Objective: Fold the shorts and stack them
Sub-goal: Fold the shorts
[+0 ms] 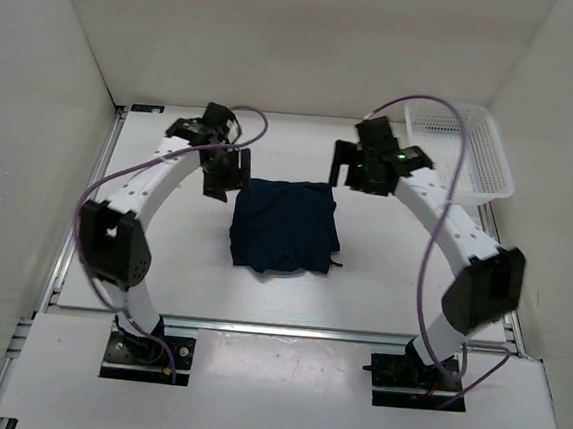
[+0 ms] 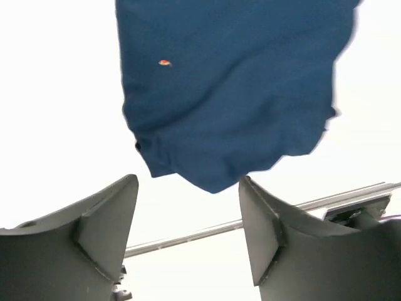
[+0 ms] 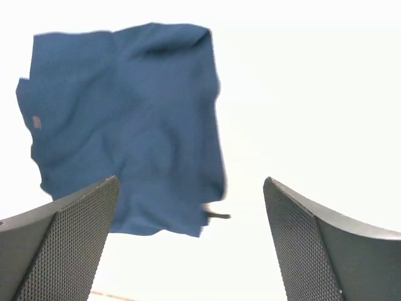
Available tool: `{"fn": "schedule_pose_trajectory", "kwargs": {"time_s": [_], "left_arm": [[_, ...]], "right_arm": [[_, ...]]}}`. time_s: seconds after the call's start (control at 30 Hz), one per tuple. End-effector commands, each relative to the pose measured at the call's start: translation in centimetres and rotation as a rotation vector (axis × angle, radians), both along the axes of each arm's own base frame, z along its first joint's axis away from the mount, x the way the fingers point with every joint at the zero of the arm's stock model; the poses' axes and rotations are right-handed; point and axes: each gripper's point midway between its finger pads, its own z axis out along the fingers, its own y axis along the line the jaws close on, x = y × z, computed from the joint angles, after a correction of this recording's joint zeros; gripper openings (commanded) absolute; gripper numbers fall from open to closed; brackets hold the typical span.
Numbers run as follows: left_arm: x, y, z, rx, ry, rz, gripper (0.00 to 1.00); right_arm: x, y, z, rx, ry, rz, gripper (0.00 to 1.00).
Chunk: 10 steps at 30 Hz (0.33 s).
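**Folded shorts lie mid-table, both grippers apart and empty**

The navy shorts (image 1: 286, 225) lie folded into a rough square at the centre of the white tabletop (image 1: 380, 293), a thin cord end (image 1: 336, 263) poking out at their 4 o'clock corner. The left arm (image 1: 125, 221) bows outward from its base at 7 o'clock. Its elbow juts toward 9, and the left gripper (image 1: 222, 177) hangs at the shorts' 10 o'clock corner, fingers spread with nothing between them. The right arm (image 1: 456, 229) mirrors it, elbow toward 3. The right gripper (image 1: 354, 170) sits at the shorts' 1 o'clock, jaws spread wide and clear of the cloth. A white mesh basket (image 1: 492, 157) stands at 2 o'clock.
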Motion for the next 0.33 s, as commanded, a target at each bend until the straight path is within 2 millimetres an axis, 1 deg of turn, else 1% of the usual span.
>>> {"fn": "schedule_pose_trajectory", "kwargs": {"time_s": [0.0, 0.03, 0.07, 0.1, 0.13, 0.17, 0.2, 0.23, 0.27, 0.3], "left_arm": [[-1.0, 3.4, 9.8, 0.008, -0.245, 0.046, 0.79], [-1.9, 4.2, 12.4, -0.009, -0.326, 0.048, 0.79], [-2.2, 5.2, 13.2, -0.008, -0.364, 0.061, 0.84], [-2.8, 5.6, 14.0, -0.021, -0.388, 0.068, 0.94], [-3.7, 6.3, 16.1, -0.042, -0.471, 0.084, 0.96], [-4.1, 7.0, 16.7, -0.045, -0.5, 0.104, 1.0], [-4.6, 7.5, 16.3, -0.043, -0.503, 0.115, 1.0], [-5.2, 7.6, 16.6, -0.056, -0.52, 0.118, 1.0], [-6.1, 7.8, 17.4, -0.066, -0.56, 0.119, 1.0], [-6.5, 8.0, 16.7, -0.076, -0.549, 0.137, 1.0]], "right_arm": [[-1.2, -8.7, 4.4, -0.112, -0.094, -0.192, 1.0], [-2.3, -10.5, 5.8, -0.113, -0.13, -0.233, 1.0], [-2.7, -13.2, 5.9, -0.134, -0.13, -0.301, 1.0], [-3.5, -14.8, 5.2, -0.154, -0.119, -0.338, 1.0], [-4.5, -16.5, 6.2, -0.159, -0.149, -0.385, 1.0], [-5.2, -18.4, 6.1, -0.171, -0.144, -0.426, 1.0], [-5.8, -19.4, 6.2, -0.18, -0.153, -0.456, 1.0], [-7.1, -20.2, 5.7, -0.19, -0.152, -0.461, 1.0], [-7.6, -21.0, 5.4, -0.201, -0.149, -0.476, 0.97], [-8.0, -21.4, 4.7, -0.217, -0.144, -0.485, 0.99]]}}
